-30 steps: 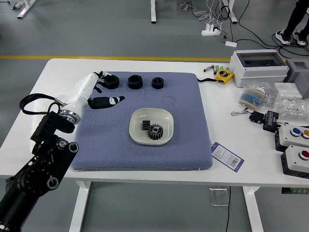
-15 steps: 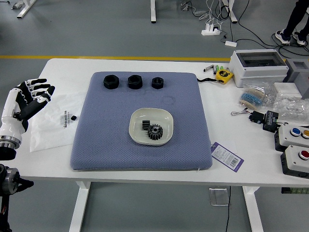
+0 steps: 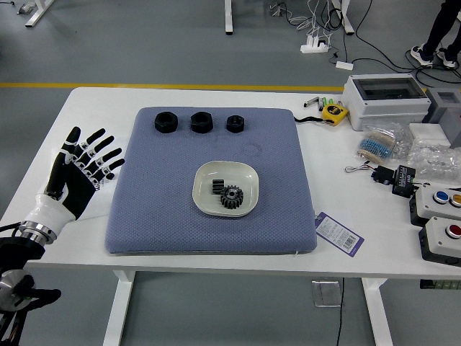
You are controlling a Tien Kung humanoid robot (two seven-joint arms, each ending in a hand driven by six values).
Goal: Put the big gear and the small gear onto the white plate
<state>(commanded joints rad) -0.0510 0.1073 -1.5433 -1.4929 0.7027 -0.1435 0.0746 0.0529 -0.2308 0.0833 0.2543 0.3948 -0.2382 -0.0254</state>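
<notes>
On the white plate (image 3: pixel 243 175), both gears: the big gear (image 3: pixel 232 197), round and with teeth around its edge, nearer to the camera; the small gear (image 3: pixel 217 187) just beside it, a little farther and to the left. Difficult to tell if touching each other or not. Under the plate, a blue-grey mat (image 3: pixel 158 209), laid on the white counter (image 3: pixel 180 261).

At the left side of the mat, the robot's left hand (image 3: pixel 72 176), with the fingers (image 3: pixel 117 153) well spread and almost straight, thumb apart from the others, and nothing held in them. Well apart from the plate.

Along the far part of the mat, in one row, three black hexagonal pieces: a left nut (image 3: pixel 166 122), a middle nut (image 3: pixel 201 122) and a right nut (image 3: pixel 235 123), the last one smallest.

To the right of the mat, a purple-and-white label card (image 3: pixel 339 233) close to its edge, and farther away a yellow tape measure (image 3: pixel 334 112) beside a white box (image 3: pixel 385 108). At the counter's right side, two button boxes (image 3: pixel 441 241).
</notes>
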